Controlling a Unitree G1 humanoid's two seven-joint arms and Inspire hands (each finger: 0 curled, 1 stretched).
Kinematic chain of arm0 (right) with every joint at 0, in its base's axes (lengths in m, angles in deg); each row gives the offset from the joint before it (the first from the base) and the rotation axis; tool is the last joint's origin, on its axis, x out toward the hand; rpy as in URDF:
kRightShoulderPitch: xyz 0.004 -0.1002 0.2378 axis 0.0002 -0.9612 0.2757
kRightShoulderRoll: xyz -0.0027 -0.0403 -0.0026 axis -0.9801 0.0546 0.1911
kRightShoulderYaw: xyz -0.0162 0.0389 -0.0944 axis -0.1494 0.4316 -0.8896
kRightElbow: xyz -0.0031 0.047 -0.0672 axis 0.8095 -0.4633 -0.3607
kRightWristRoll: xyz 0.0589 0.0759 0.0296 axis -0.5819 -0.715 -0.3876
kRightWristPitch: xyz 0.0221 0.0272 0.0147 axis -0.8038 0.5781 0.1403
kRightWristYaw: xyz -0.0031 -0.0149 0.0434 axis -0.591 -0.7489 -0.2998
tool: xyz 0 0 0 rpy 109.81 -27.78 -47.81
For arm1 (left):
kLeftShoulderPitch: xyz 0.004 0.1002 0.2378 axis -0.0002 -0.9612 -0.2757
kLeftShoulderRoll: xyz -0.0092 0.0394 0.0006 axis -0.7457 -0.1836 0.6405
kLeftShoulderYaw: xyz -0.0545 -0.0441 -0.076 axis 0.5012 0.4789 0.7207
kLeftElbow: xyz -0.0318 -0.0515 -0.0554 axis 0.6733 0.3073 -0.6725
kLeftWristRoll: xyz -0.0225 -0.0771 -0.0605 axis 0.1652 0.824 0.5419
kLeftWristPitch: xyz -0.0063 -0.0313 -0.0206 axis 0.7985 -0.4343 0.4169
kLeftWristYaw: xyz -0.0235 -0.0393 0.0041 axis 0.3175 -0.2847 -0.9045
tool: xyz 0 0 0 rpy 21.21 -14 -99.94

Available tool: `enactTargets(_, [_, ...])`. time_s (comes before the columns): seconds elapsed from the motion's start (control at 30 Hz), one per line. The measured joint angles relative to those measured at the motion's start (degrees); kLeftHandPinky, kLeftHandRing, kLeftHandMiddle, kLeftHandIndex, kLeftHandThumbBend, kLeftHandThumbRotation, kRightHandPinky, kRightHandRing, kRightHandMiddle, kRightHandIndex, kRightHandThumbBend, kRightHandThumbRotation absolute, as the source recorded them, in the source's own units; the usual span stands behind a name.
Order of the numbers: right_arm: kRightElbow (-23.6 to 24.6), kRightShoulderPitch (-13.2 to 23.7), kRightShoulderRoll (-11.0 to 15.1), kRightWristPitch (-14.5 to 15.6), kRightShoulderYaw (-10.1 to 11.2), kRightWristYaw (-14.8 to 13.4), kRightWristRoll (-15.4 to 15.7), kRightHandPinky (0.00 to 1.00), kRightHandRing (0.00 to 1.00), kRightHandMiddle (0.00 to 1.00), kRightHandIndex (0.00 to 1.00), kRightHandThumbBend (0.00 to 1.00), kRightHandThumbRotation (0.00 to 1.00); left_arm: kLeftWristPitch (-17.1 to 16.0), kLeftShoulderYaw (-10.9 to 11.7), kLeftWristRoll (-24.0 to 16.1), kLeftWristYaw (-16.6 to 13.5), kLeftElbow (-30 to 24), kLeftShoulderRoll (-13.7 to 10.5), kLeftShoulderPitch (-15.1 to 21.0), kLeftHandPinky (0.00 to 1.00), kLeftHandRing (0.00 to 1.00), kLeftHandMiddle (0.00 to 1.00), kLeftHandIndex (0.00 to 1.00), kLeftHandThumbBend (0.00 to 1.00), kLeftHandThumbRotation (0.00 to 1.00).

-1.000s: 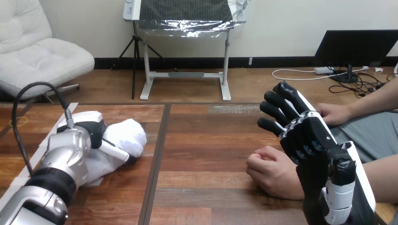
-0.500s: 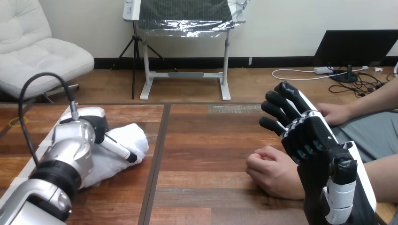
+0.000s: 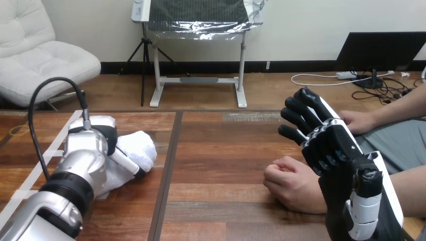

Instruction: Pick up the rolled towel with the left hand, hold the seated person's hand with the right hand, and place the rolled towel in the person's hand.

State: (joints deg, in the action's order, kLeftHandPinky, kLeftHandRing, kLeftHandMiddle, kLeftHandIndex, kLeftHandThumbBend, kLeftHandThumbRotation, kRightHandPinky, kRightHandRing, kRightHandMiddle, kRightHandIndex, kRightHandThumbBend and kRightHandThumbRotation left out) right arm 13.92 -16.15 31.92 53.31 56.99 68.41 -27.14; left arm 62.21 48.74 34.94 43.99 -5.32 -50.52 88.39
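Note:
The white rolled towel [image 3: 140,146] lies on the left half of the wooden table [image 3: 221,150]. My left hand [image 3: 98,143] sits over its left part, with the thumb laid across the towel's near side and the towel pressed under the palm. At the right, my right hand [image 3: 326,145] is raised off the table, its fingers spread and only slightly bent, holding nothing. The person's hand [image 3: 289,183] rests on the table as a loose fist just left of and below my right hand, apart from it.
The person's other hand [image 3: 357,122] rests at the table's right edge, behind my right hand. A dark seam [image 3: 170,165] runs down the table between the towel and the person's fist. Pale tape strips [image 3: 37,160] cross the table's left end.
My left arm has swung a little right and forward, and the hand has closed in on the towel, which looks flatter and more squeezed. The right hand and the person's fist have hardly moved.

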Motion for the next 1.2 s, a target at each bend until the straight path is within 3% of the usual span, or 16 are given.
enactTargets(0.33, [0.0,0.0,0.0,0.0,0.1,-0.1,-0.1,0.86,0.9,0.89,0.9,0.84,1.0,0.1,-0.6,-0.1,-2.3,1.7,1.0,0.0,0.62,0.78,0.79,0.78,0.98,0.38])
enactTargets(0.83, [0.1,0.0,0.0,0.0,0.5,-0.1,-0.4,0.86,0.9,0.89,0.9,0.85,1.0,0.3,-1.4,-0.1,-3.1,2.2,1.3,0.1,0.49,0.7,0.72,0.69,1.0,0.34])
enactTargets(1.13, [0.2,0.0,0.0,0.0,1.2,-0.1,-0.5,0.86,0.89,0.89,0.9,0.85,1.0,0.6,-2.0,-0.1,-3.2,2.2,1.4,0.1,0.3,0.57,0.66,0.66,1.0,0.28])
enactTargets(1.2, [0.2,0.0,0.0,0.0,1.3,-0.1,-0.5,0.86,0.9,0.89,0.9,0.85,1.0,0.9,-1.9,0.1,-3.2,2.2,1.5,0.1,0.23,0.49,0.61,0.65,1.0,0.23])
